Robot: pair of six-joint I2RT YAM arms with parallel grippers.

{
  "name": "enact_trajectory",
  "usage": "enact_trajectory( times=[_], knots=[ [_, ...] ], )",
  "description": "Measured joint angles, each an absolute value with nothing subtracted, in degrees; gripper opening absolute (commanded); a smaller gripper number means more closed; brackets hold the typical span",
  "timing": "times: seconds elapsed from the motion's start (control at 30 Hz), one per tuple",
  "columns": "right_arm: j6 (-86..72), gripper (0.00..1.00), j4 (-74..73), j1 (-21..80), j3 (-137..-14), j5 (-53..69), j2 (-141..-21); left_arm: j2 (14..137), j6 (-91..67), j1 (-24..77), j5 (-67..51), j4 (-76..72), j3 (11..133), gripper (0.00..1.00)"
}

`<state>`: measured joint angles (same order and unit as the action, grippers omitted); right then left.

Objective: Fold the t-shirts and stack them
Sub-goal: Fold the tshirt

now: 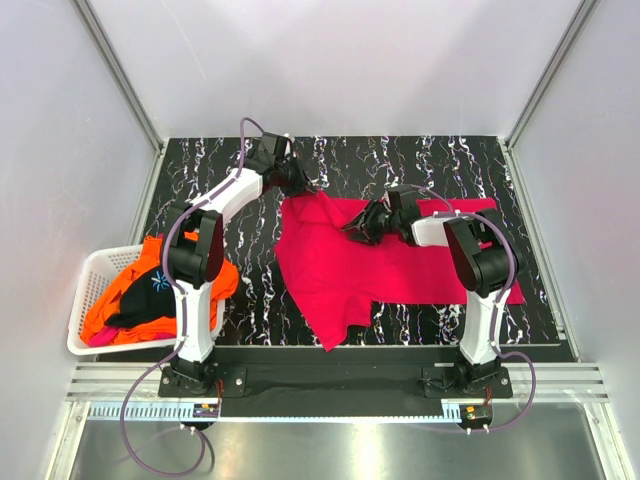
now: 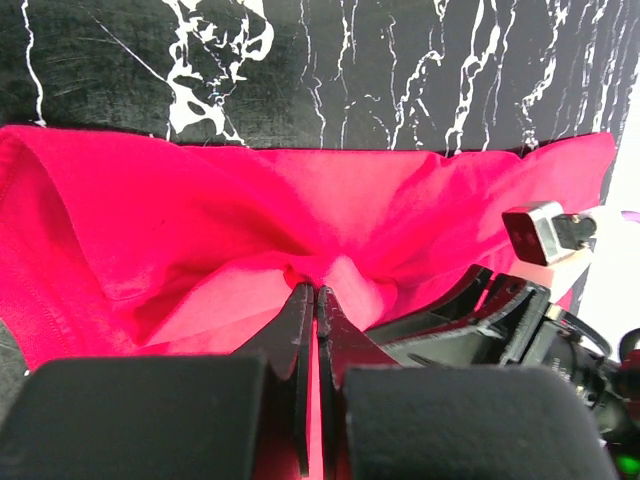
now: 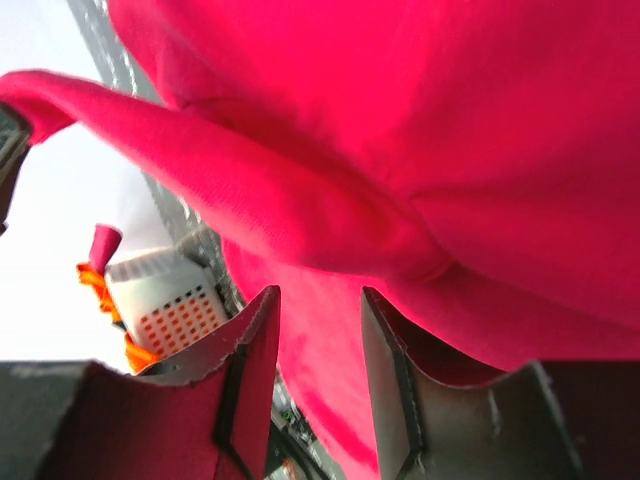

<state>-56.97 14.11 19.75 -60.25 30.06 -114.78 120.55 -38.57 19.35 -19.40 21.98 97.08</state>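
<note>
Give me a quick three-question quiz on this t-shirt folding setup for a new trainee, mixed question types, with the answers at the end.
1. True or false: the left gripper is shut on a fold of the magenta-red t-shirt.
2. Multiple choice: seen from the top camera, the white basket stands A) to the left of the magenta-red t-shirt, B) to its right, C) on top of it.
3. Short answer: what colour is the brightest shirt in the basket?

Key: 1 true; 2 A; 3 orange.
</note>
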Motion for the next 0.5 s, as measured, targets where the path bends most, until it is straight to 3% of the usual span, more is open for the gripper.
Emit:
enact_trajectory(
  times=[0.5],
  knots=[
    [-58.35, 0.34, 16.82, 21.17, -60.80, 21.93, -116.55, 120.86, -40.40, 19.35, -20.43, 18.87, 96.03, 0.00]
  ],
)
